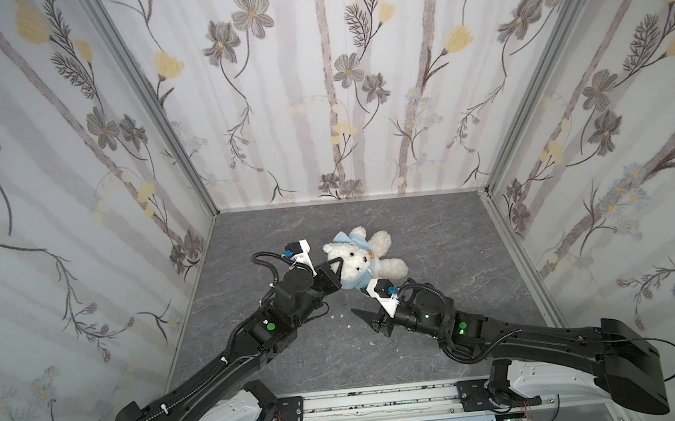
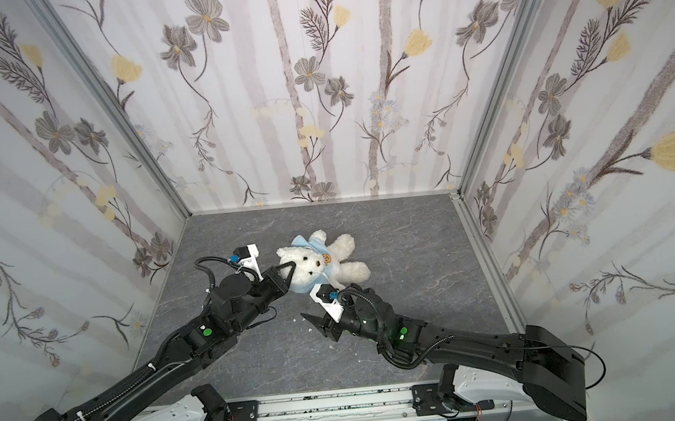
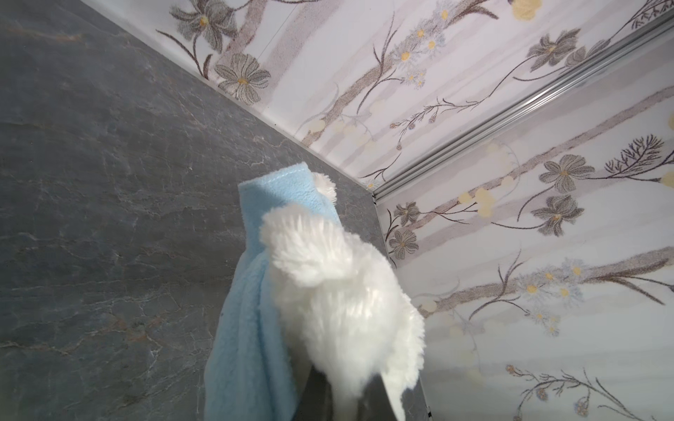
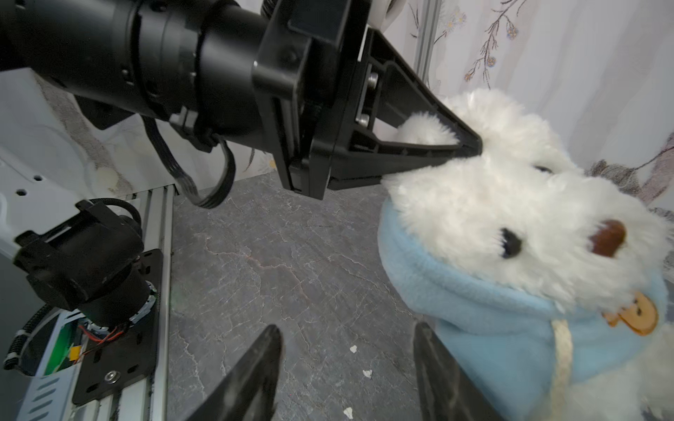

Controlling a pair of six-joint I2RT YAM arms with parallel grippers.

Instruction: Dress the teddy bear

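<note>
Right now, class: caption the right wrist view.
Fingers of the left gripper pinch the teddy bear by its head, hoodie round its neck.

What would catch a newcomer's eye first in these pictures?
A fluffy white teddy bear in a light-blue hoodie is at the middle of the gray table. The left pincer is shut on the fur of its head, while the right pincer stands open and empty close beside it.

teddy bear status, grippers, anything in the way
Left gripper shut on fluffy white plush teddy bear, at head. Right gripper open, empty. Light-blue fleece hoodie round its neck. Tiny white scraps on grey table.
</note>
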